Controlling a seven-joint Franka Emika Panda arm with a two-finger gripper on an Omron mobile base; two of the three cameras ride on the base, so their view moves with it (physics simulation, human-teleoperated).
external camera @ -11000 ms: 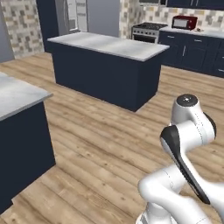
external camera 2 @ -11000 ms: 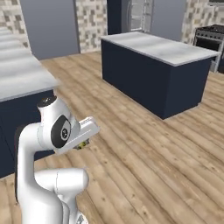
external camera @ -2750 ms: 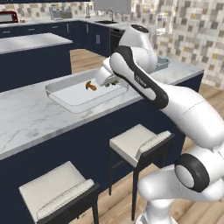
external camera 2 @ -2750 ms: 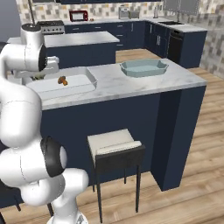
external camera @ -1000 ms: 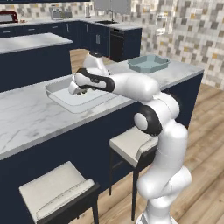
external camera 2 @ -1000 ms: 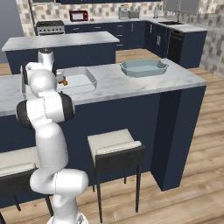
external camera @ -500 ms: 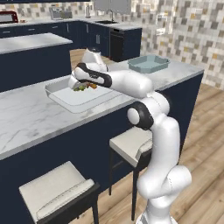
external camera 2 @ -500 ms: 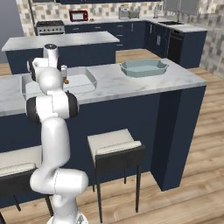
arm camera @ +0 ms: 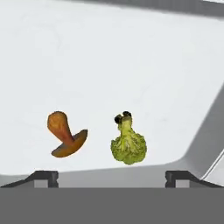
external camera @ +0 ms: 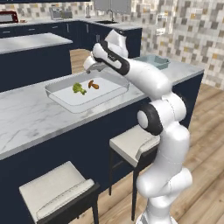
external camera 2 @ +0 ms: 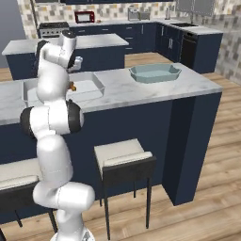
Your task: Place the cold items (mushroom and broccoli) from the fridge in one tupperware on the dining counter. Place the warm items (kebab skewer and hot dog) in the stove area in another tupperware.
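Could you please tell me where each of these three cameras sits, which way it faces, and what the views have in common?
Left base view: behind the arm's left, facing the counter; the arm rises at right, over the tray.
Right base view: behind its right, facing the same counter; the arm rises at left, blue dish beyond.
Hand view: on the hand, looking down into the tray at mushroom and broccoli.
Shared: tray, mushroom.

From behind and left of the arm, we look forward and down across the dining counter (external camera: 26, 118) at the white tupperware (external camera: 65, 87). From behind and right, we see the same counter and tupperware (external camera 2: 94, 84) from farther back. The hand camera looks closely down into that tupperware (arm camera: 205, 127).
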